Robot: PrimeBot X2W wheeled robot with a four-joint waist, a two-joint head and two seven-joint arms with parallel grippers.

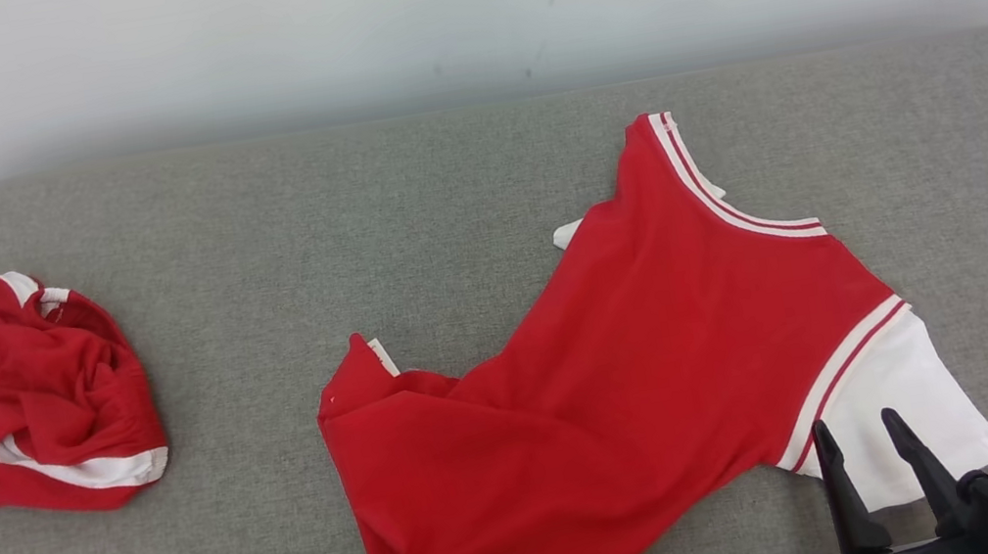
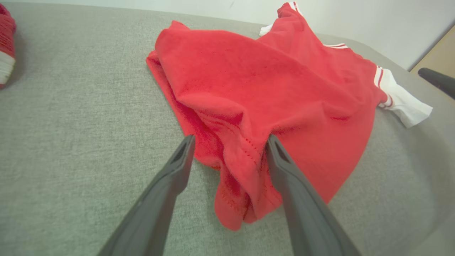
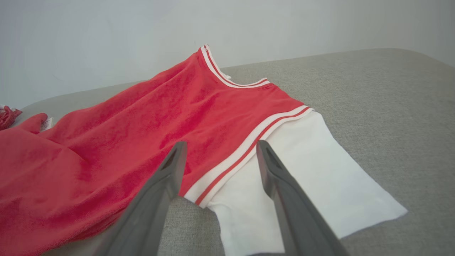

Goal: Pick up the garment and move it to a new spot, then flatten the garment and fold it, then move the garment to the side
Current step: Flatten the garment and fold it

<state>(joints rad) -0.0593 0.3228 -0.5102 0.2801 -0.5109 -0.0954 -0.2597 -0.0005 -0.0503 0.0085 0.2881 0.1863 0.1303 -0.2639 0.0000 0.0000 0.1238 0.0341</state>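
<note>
Head view: one spread garment (image 1: 627,365), one crumpled garment (image 1: 7,394).

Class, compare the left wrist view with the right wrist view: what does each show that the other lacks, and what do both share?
Left wrist, not right wrist: the open left gripper, fingers astride the bunched hem of the red fabric shirt with white striped trim, and a tan panel at upper right. Right wrist, not left wrist: both fingers of the open right gripper, framing the striped band beside the white sleeve. Both: that shirt and sleeve, the grey fabric surface, the pale wall.
</note>
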